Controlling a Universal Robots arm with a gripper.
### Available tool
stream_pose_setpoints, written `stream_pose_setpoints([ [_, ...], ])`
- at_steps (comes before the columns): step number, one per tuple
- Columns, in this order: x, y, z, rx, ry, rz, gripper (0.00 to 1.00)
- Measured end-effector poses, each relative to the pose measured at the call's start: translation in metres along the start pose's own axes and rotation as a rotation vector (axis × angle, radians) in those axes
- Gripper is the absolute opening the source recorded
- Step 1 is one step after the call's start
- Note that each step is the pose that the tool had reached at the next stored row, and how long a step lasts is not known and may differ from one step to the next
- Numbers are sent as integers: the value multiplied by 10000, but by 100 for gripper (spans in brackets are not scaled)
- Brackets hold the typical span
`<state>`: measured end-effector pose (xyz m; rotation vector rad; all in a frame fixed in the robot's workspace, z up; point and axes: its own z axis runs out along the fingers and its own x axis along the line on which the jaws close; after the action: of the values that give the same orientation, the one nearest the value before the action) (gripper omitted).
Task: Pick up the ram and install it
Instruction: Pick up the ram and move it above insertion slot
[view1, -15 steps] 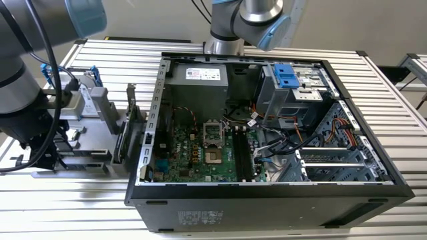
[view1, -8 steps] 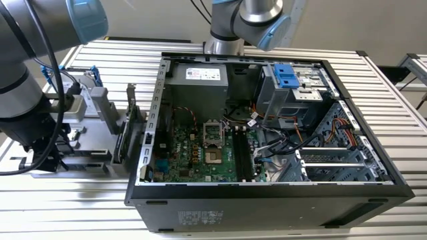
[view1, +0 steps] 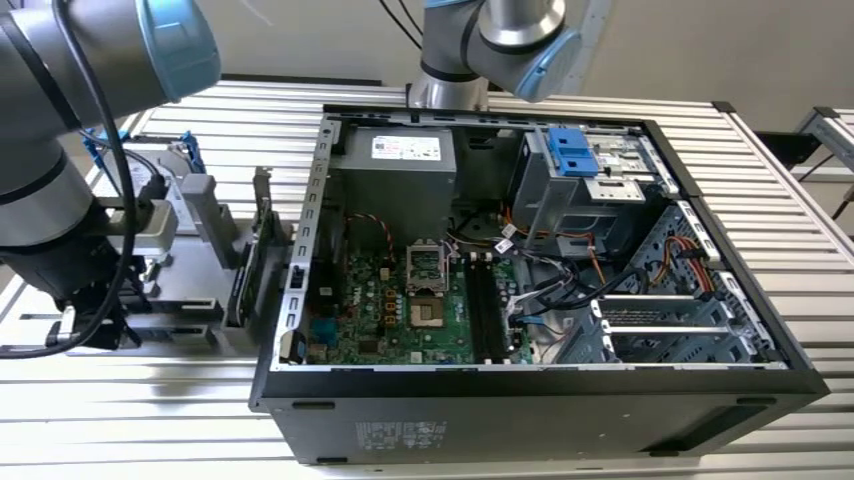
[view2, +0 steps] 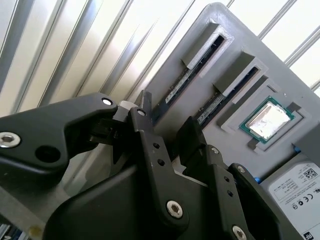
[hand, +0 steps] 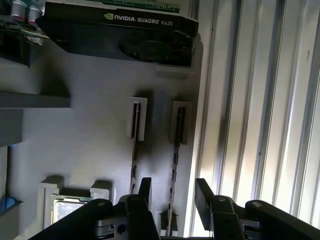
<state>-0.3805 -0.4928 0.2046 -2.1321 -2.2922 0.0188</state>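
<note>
Two ram sticks stand on edge in the slots of a grey holder (hand: 90, 125). In the first wrist view the ram (hand: 176, 150) nearer the holder's edge runs down between my fingers, with the other ram (hand: 134, 150) just outside them. My gripper (hand: 173, 192) is open and straddles that outer stick with a gap on each side. The second wrist view shows the same ram (view2: 177, 87) leading in between the black fingers of my gripper (view2: 167, 120). In the exterior view my gripper (view1: 96, 315) hangs over the holder at the exterior view's left, beside the open computer case (view1: 534, 400).
A graphics card (hand: 125, 35) stands in the holder beyond the sticks. A processor (view2: 267, 120) lies in a recess beside them and a hard drive (view2: 295, 185) past it. In the case, the motherboard's memory slots (view1: 487, 310) sit mid-board, with cables (view1: 561, 270) and drive cages (view1: 667, 320) nearby.
</note>
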Motion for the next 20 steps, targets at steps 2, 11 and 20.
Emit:
stream_pose_setpoints([
  [2,0,0,25,0,0,2,100],
  [11,-1,1,96,2,0,113,100],
  [20,1,3,114,-2,4,125,100],
])
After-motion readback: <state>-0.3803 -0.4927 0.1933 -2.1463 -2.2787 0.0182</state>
